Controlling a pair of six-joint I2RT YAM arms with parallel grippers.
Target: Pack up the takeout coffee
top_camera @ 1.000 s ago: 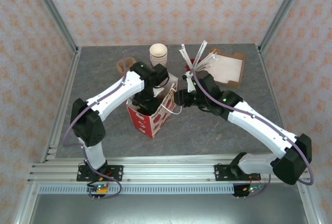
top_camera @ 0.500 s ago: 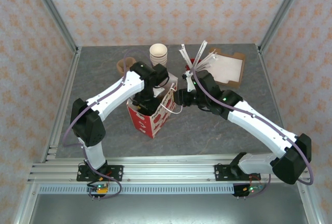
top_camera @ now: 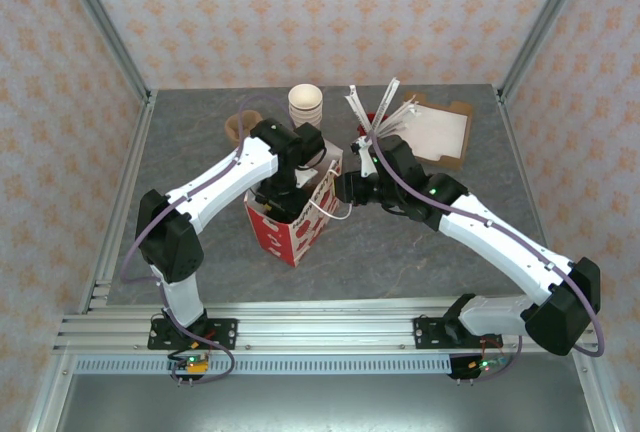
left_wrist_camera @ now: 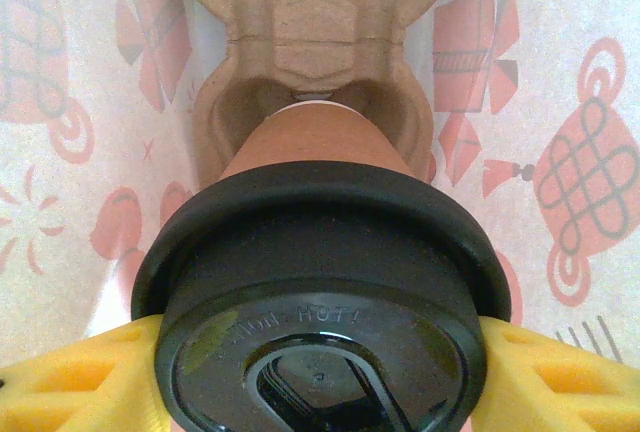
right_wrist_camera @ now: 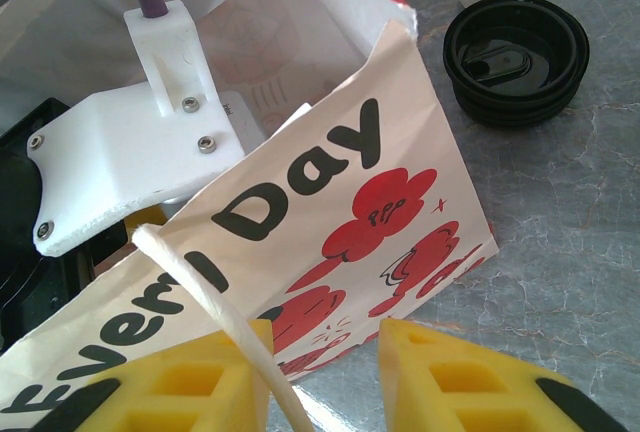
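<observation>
Inside the bag (left_wrist_camera: 560, 102) — takeout coffee (left_wrist_camera: 320, 282) and left gripper (left_wrist_camera: 320, 377) unmoved

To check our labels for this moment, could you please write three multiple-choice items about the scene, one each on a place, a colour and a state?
1. Where is the takeout coffee? A inside the bag; B beside it; C behind it.
2. What colour is its lid? A white; B red; C black.
3. How is the left gripper? A open, empty; B shut on the takeout coffee; C shut on nothing.
Key: A, printed bag walls surround it; C, the lid shows black; B, yellow fingers clamp it from both sides.
</observation>
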